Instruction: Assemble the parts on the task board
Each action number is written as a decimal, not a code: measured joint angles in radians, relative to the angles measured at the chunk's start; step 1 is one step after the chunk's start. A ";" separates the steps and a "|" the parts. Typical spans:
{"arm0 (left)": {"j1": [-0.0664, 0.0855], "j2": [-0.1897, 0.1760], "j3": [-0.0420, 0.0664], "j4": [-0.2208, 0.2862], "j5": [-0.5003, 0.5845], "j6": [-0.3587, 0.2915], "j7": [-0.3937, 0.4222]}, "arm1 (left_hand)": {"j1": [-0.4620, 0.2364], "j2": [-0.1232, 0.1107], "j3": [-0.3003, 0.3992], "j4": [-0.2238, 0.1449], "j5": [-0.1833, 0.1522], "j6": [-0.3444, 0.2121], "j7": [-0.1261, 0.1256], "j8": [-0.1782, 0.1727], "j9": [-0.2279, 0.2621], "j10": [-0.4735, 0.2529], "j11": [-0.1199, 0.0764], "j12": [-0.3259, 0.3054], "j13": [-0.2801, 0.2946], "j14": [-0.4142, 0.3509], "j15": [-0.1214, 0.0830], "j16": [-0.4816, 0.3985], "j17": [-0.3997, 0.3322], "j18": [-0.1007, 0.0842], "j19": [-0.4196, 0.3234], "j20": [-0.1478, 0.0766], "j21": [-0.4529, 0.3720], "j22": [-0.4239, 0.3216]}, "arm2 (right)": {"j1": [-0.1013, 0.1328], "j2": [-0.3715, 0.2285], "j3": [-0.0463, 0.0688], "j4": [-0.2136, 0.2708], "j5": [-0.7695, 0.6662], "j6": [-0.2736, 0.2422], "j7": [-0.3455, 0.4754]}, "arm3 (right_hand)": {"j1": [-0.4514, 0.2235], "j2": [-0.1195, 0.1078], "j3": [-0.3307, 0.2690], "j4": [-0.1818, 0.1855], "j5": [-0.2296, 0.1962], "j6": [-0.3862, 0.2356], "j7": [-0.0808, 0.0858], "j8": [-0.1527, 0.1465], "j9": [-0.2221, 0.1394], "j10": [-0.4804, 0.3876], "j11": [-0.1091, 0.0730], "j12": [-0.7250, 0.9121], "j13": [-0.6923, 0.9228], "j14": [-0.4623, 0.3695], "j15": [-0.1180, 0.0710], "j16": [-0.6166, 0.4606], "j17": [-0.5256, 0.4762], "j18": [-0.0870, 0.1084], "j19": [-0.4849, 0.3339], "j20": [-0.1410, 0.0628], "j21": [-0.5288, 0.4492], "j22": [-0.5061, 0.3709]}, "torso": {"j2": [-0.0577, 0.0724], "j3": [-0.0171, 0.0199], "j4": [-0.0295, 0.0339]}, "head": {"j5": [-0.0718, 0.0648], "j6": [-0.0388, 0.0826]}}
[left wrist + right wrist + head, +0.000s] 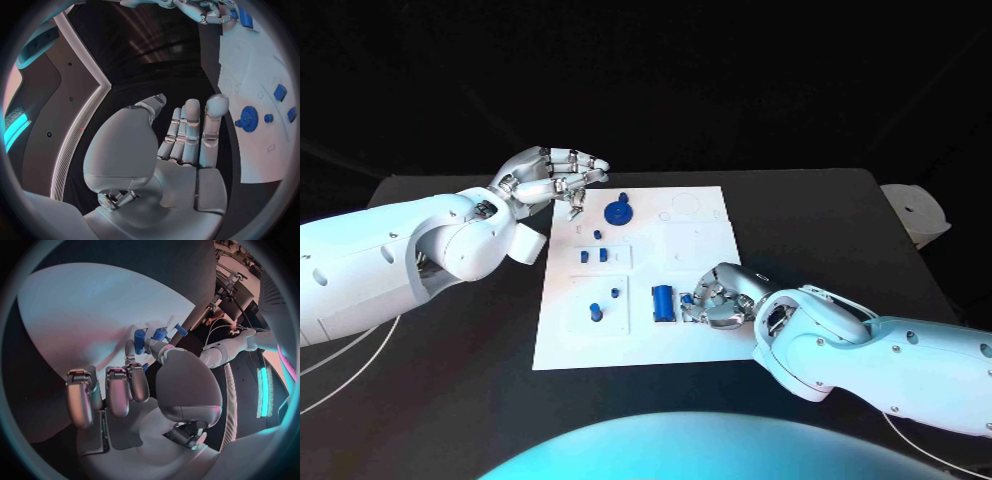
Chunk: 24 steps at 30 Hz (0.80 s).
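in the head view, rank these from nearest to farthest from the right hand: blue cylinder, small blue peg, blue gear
1. blue cylinder, right beside the right hand, at the task board's near side.
2. small blue peg, further left.
3. blue gear, at the far end by the left hand.

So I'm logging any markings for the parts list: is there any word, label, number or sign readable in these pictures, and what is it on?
None can be read.
The white task board carries faint outlines near its blue parts, too small and blurred to tell whether any is text.
The blue gear-shaped part shows no marking.
The silver left hand and right hand show no label.
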<state>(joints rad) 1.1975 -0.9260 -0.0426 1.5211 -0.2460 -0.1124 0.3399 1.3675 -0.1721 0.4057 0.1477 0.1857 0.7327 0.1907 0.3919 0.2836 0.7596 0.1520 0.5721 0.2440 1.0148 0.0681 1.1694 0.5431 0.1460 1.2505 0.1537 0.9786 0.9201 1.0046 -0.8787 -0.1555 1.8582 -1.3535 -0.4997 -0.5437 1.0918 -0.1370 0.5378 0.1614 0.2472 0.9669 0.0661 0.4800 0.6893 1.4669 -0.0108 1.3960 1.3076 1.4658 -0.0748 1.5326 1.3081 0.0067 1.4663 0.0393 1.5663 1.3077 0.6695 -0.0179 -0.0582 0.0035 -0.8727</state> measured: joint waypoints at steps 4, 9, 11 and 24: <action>0.000 0.000 0.000 0.000 0.000 0.000 -0.001 | 0.000 0.000 0.000 0.000 0.000 0.000 0.000 0.003 0.000 0.000 0.000 0.000 -0.001 0.000 0.000 0.000 0.000 0.000 0.000 0.000 0.000 0.000 | 0.000 -0.002 0.000 0.004 0.000 -0.005 0.000 | 0.000 0.000 -0.003 0.003 0.000 0.004 0.000 0.000 0.003 0.000 0.000 0.004 0.000 0.001 -0.001 0.000 0.000 0.000 0.000 0.000 0.000 0.000 | 0.000 0.0000 0.0000 | 0.001 0.000; 0.000 -0.001 0.000 0.000 0.000 0.001 -0.001 | 0.000 0.000 0.000 0.000 0.000 0.000 0.000 0.003 0.000 0.000 0.000 0.000 -0.001 0.000 0.000 0.000 0.000 0.000 0.000 0.000 0.000 0.000 | 0.000 -0.001 0.001 0.008 -0.001 -0.008 0.000 | -0.003 -0.003 -0.009 0.009 -0.002 0.014 -0.010 0.000 0.002 0.000 0.000 0.004 0.000 0.001 -0.001 0.000 0.000 0.000 -0.001 -0.006 0.000 0.000 | 0.000 -0.0001 0.0007 | 0.002 0.000; 0.000 -0.001 0.000 0.000 0.000 0.001 -0.001 | 0.000 0.000 0.000 0.000 0.000 0.000 0.000 0.003 0.000 0.000 0.000 0.000 -0.001 0.000 0.000 0.000 0.000 0.000 0.000 0.000 0.000 0.000 | 0.001 0.000 0.001 0.006 -0.002 -0.005 0.000 | -0.024 -0.003 -0.015 0.024 -0.011 0.018 -0.014 0.000 0.003 0.000 0.000 0.004 0.000 0.001 -0.001 -0.003 0.000 0.000 0.000 -0.007 0.000 0.000 | 0.000 -0.0004 0.0007 | 0.003 0.000; 0.000 -0.001 0.000 0.000 0.000 0.002 -0.002 | 0.000 0.000 0.000 0.000 0.000 0.000 0.000 0.003 0.000 0.000 0.000 0.000 -0.001 0.000 0.000 0.000 0.000 0.000 0.000 0.000 0.000 0.000 | 0.005 0.007 0.001 -0.012 -0.004 0.017 -0.001 | -0.069 -0.017 -0.095 0.116 -0.051 0.018 -0.014 0.012 0.002 0.000 0.000 0.004 0.000 0.001 -0.001 -0.004 0.000 0.000 0.000 -0.007 0.000 0.000 | 0.000 0.0000 0.0000 | 0.003 0.000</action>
<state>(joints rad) 1.1977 -0.9270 -0.0426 1.5214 -0.2462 -0.1109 0.3383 1.3675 -0.1722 0.4057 0.1477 0.1857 0.7328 0.1908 0.3944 0.2834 0.7596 0.1520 0.5721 0.2433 1.0148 0.0681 1.1694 0.5431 0.1461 1.2505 0.1537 0.9786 0.9201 1.0097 -0.8721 -0.1548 1.8466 -1.3571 -0.4823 -0.5446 1.0226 -0.1541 0.4428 0.2777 0.1958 0.9847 0.0518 0.4917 0.6908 1.4669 -0.0107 1.3996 1.3075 1.4666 -0.0754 1.5287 1.3078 0.0068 1.4663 0.0322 1.5663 1.3074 0.6691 -0.0179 -0.0582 0.0069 -0.8728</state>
